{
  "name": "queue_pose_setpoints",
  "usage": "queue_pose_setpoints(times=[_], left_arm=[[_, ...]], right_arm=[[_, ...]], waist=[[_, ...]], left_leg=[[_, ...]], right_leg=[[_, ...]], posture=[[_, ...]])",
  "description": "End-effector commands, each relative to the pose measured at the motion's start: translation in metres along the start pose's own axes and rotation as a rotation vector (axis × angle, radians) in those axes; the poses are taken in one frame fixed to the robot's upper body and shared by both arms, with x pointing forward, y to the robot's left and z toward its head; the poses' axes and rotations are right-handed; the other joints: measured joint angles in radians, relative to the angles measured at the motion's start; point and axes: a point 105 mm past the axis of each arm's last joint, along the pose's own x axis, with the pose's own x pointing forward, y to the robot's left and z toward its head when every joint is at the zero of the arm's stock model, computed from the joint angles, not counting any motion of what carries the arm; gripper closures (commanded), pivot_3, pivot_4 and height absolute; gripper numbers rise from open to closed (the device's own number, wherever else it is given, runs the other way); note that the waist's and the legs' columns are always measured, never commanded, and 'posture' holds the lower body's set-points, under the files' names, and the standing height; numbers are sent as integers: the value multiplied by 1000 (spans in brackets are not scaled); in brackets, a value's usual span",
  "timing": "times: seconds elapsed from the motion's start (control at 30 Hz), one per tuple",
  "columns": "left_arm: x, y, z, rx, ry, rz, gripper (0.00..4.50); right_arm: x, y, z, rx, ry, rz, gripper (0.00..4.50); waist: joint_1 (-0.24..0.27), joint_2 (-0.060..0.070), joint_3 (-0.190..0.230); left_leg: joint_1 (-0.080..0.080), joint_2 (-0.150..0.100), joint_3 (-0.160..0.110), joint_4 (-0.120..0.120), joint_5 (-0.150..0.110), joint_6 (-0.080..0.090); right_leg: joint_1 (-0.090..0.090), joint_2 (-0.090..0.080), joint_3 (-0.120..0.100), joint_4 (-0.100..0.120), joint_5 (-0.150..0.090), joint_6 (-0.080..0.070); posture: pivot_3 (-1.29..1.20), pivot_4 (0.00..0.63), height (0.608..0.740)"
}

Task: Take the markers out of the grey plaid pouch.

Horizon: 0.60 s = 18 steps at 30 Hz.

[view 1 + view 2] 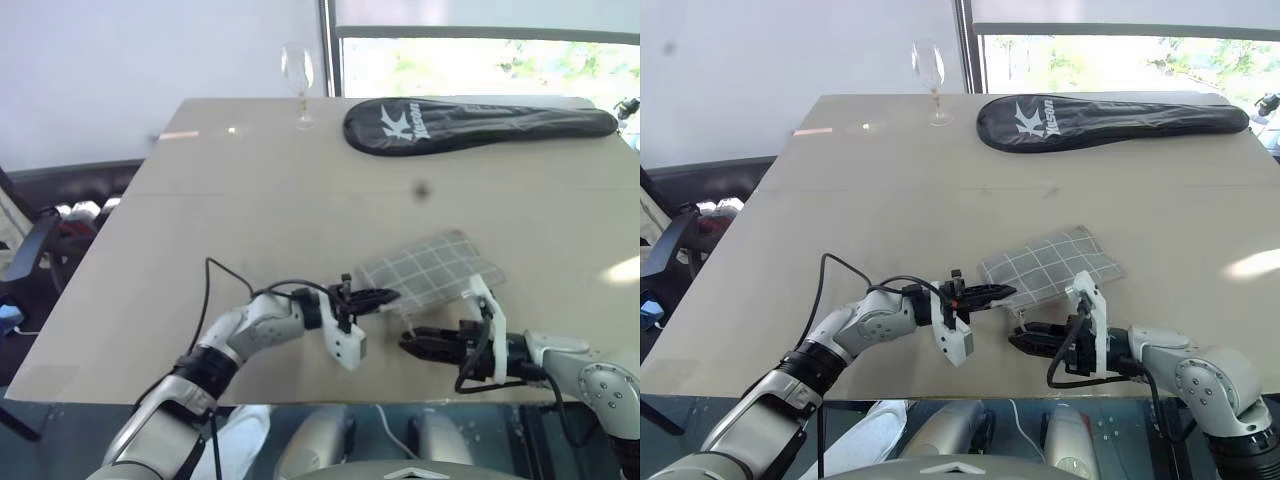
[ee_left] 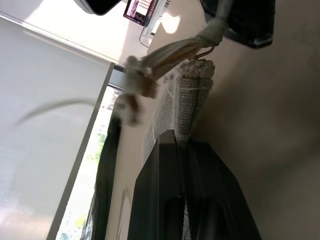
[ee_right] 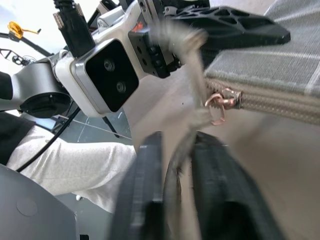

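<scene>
The grey plaid pouch lies flat near the table's front edge, slightly raised at its near left corner. My left gripper is shut on that corner's fabric edge. A pale cord runs from the copper zipper pull at the pouch's end down between the fingers of my right gripper, which is shut on it just in front of the pouch. The zipper looks closed along the visible stretch. The markers are hidden.
A long black racket cover with white lettering lies at the far right of the table. A wine glass stands at the far edge. Both grippers work close to the front edge. A dark chair stands at the left.
</scene>
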Motion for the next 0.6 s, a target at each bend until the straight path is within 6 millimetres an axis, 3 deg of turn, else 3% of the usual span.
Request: queue_pose_setpoints(times=[0.03, 0.2, 0.3, 0.5, 0.6], left_arm=[[-1, -18, -10, -29, 63, -62, 4500], [-2, -17, -11, -31, 69, -54, 4500], [-4, -17, -10, -34, 71, -51, 4500], [-8, -18, -9, -36, 74, -52, 4500], [-9, -17, -9, -37, 75, -52, 4500]], right_arm=[[-4, -2, 4, -27, -16, -10, 4424], [-31, -41, 17, -85, -61, -232, 4424], [-67, -68, 31, -108, -117, -407, 4424], [-143, -103, 61, -164, -248, -721, 4424], [-167, -113, 70, -178, -297, -829, 4424]], waist=[[0, 0, 0], [0, 0, 0], [0, 0, 0], [-2, 0, 0], [-2, 0, 0]], left_leg=[[0, 0, 0, 0, 0, 0], [0, 0, 0, 0, 0, 0], [0, 0, 0, 0, 1, -1], [0, 0, 1, -1, 2, -3], [0, 1, 1, -1, 1, -3]], right_leg=[[0, 0, 0, 0, 0, 0], [0, 1, -1, 0, 0, 0], [0, 1, -1, 0, 0, 0], [0, 0, 0, 0, 0, 0], [0, -1, 1, 0, 0, 0]], posture=[[0, 150, 740], [0, 150, 740], [0, 150, 740], [0, 150, 740], [0, 150, 740]])
